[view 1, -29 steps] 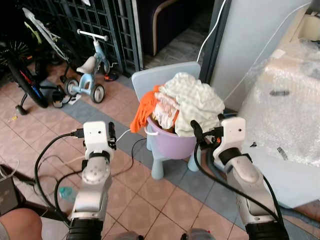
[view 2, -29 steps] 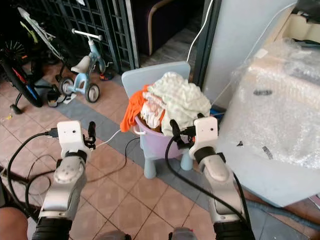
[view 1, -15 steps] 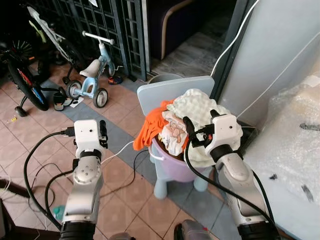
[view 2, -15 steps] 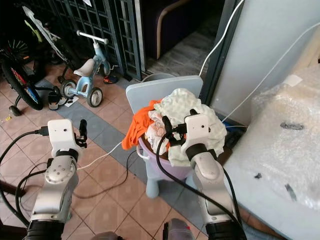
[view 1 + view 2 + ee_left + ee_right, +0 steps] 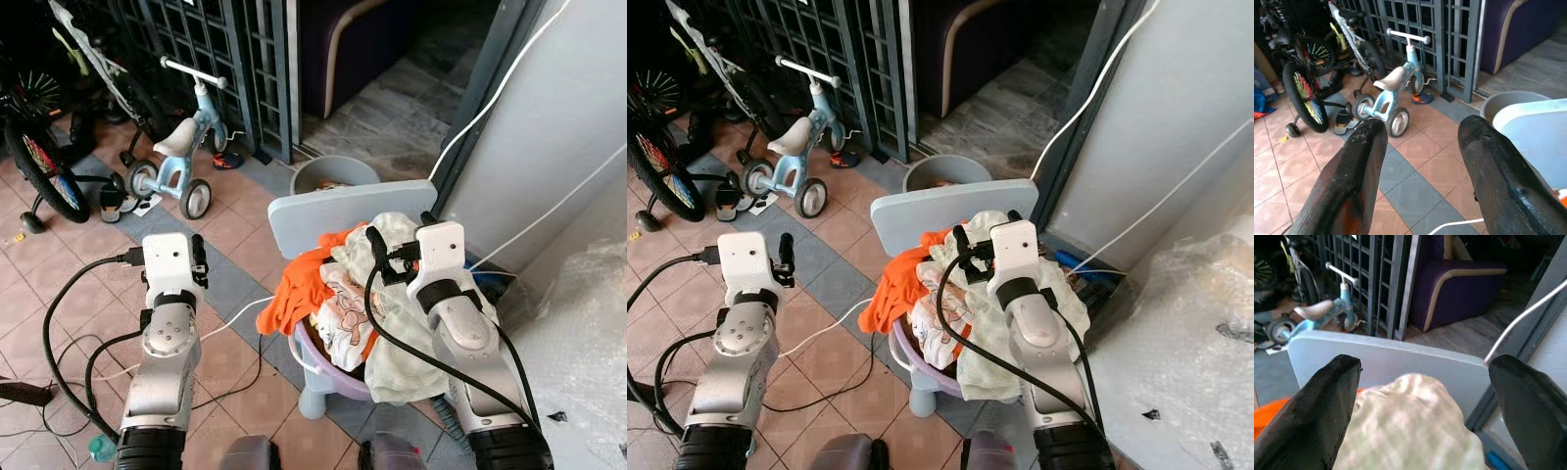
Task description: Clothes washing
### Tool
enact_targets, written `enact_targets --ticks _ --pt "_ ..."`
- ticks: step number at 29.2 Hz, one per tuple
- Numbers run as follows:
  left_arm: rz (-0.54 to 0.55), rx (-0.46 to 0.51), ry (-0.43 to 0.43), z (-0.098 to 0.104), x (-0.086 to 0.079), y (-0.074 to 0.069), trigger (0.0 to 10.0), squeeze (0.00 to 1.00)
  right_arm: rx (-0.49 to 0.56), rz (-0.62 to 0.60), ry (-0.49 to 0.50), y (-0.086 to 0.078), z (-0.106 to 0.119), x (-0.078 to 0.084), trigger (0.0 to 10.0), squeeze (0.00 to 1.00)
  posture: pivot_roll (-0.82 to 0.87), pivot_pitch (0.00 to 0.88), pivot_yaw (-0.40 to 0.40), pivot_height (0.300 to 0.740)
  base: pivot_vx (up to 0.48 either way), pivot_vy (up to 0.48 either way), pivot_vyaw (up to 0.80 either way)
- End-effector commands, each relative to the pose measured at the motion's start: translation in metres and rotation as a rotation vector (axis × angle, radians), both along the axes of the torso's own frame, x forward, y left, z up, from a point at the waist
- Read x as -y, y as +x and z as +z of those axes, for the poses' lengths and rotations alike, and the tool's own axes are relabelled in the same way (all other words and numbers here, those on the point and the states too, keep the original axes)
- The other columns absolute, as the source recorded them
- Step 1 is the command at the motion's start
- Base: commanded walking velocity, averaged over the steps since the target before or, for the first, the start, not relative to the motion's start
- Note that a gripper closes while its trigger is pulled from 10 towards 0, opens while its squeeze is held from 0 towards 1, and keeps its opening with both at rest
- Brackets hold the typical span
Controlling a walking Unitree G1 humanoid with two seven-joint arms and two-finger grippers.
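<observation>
**Right gripper poised over the laundry heap**

Right wrist view says it best: the two black fingers stand wide apart, holding nothing, with the pale green cloth (image 5: 1410,421) rising straight between and just below them, and the chair back (image 5: 1386,360) behind it.

From where I stand, the purple laundry basket (image 5: 328,367) sits on a small pale blue child's chair (image 5: 343,211) and is piled over its rim. An orange garment (image 5: 304,289) spills down the side toward the robot's left, a printed white piece (image 5: 343,304) lies in the middle, and the pale green cloth drapes down the right side. The right gripper (image 5: 377,257) hovers at the top of the heap, its fingers pointing toward the chair back, so the clothes lie right under it. The left gripper (image 5: 196,262) is also spread open and empty, held well apart from the basket over the tiled floor (image 5: 245,220), aimed toward a blue tricycle (image 5: 1396,93).

I'd judge the right arm far the nearer for a grab; a short drop should reach the green cloth.
</observation>
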State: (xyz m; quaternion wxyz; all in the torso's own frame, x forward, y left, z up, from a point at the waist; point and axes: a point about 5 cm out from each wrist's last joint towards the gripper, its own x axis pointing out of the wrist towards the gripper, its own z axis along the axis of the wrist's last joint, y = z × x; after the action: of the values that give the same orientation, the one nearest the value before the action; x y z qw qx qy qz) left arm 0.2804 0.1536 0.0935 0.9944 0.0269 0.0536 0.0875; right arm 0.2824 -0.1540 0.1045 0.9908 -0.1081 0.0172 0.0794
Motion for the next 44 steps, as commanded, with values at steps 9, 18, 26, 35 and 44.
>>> enact_targets --ticks 9,18,26,35,44 --pt "0.019 -0.038 0.017 -0.006 -0.007 -0.006 10.0 0.00 -0.388 0.045 -0.106 -0.006 -0.051 0.015 10.0 0.00 -0.04 0.089 0.014 0.740 0.000 0.000 0.00" --pt "0.021 -0.041 0.015 -0.006 -0.006 -0.006 10.0 0.00 -0.518 0.082 0.000 0.008 -0.060 0.015 0.7 0.00 -0.03 0.096 0.012 0.740 0.000 0.000 0.00" --pt "0.042 -0.042 0.019 -0.007 -0.010 -0.009 10.0 0.00 -0.499 0.121 -0.006 0.024 -0.051 0.009 0.0 0.00 -0.01 0.098 -0.005 0.740 0.000 0.000 0.00" --pt "0.032 -0.047 0.022 -0.007 -0.009 -0.009 10.0 0.00 -0.524 0.150 0.030 0.019 -0.055 0.004 0.0 0.00 -0.02 0.103 0.000 0.740 0.000 0.000 0.00" --pt "0.033 -0.047 0.025 -0.008 -0.009 -0.008 10.0 0.00 -0.541 0.184 0.097 0.016 -0.056 -0.003 0.0 0.00 -0.02 0.099 -0.001 0.740 0.000 0.000 0.00"
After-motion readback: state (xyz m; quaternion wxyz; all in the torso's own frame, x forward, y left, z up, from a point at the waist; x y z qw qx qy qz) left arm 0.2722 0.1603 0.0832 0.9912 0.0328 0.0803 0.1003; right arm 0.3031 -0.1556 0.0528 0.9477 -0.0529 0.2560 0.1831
